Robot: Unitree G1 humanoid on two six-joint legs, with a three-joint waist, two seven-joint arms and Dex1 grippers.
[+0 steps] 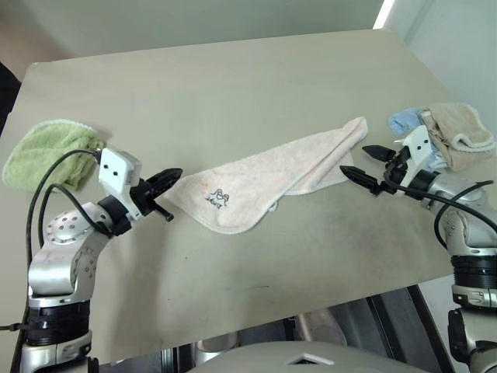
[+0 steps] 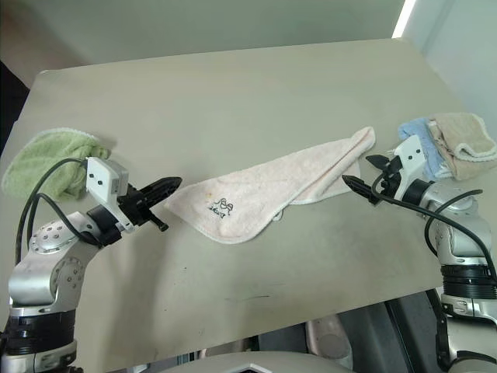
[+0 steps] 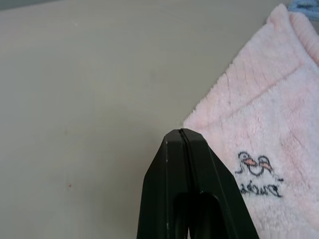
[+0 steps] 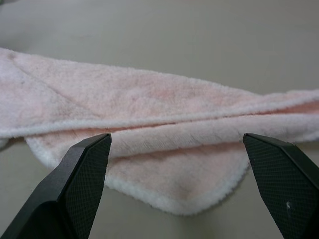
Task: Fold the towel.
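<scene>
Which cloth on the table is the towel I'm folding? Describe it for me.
On the beige table, look mid-surface between both hands. The towel lies there in a long diagonal fold. It alone is pale pink with a small dark embroidered mark; the others are green, blue, beige.

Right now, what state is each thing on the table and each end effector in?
towel: lying loosely folded on the table, held by neither end effector
left end effector: shut, empty, at the towel's corner
right end effector: open, empty, facing the towel's end
green cloth: crumpled
beige cloth: bunched, over the blue cloth
</scene>
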